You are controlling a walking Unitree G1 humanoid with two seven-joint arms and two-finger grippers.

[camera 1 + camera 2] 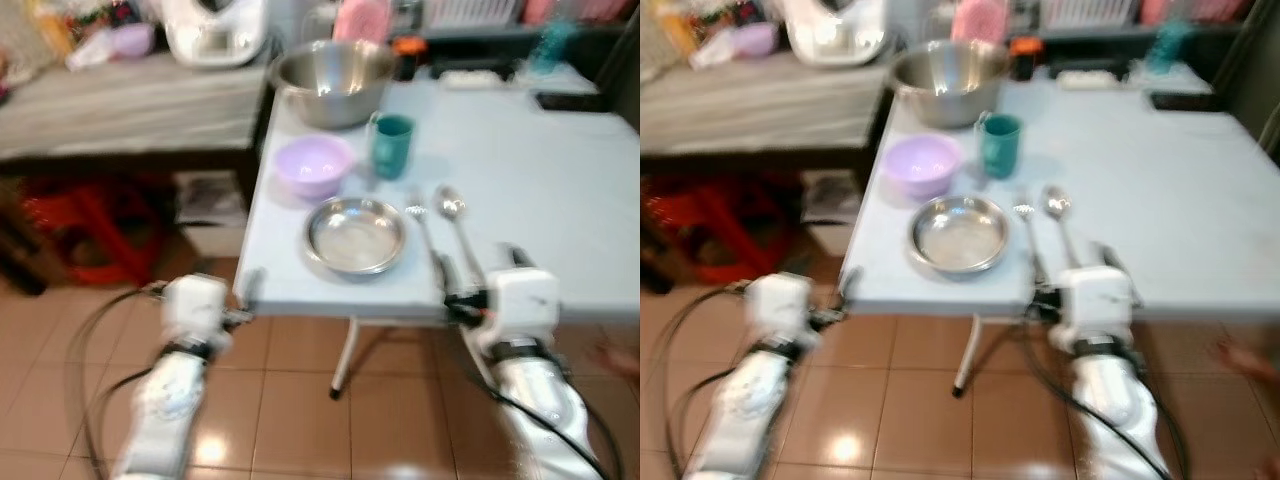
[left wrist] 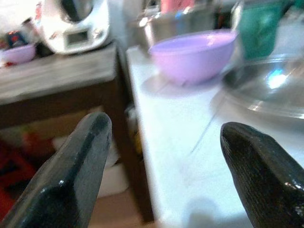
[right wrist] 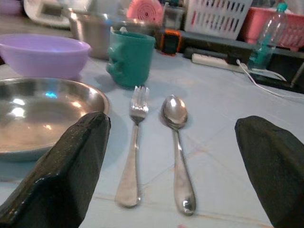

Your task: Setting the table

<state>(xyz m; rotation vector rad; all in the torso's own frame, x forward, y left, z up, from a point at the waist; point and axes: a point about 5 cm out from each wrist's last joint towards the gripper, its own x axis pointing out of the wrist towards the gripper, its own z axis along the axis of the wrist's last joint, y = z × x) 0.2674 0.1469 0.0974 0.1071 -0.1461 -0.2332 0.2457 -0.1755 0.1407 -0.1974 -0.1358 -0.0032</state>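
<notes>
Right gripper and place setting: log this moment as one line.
right gripper: open, at table edge before fork and spoon | steel plate: left of fork | left gripper: open

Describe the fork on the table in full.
The fork is plain shiny metal with four short tines and a long handle that widens at its end. It lies flat on the pale blue table, tines toward the teal cup, between the steel plate and the spoon, parallel to the spoon and touching neither.

Both arms forward, low, grippers empty.
Left gripper (image 2: 161, 175) fingers spread wide; right gripper (image 3: 173, 166) fingers spread wide, wrist at table (image 1: 560, 180) edge.
</notes>
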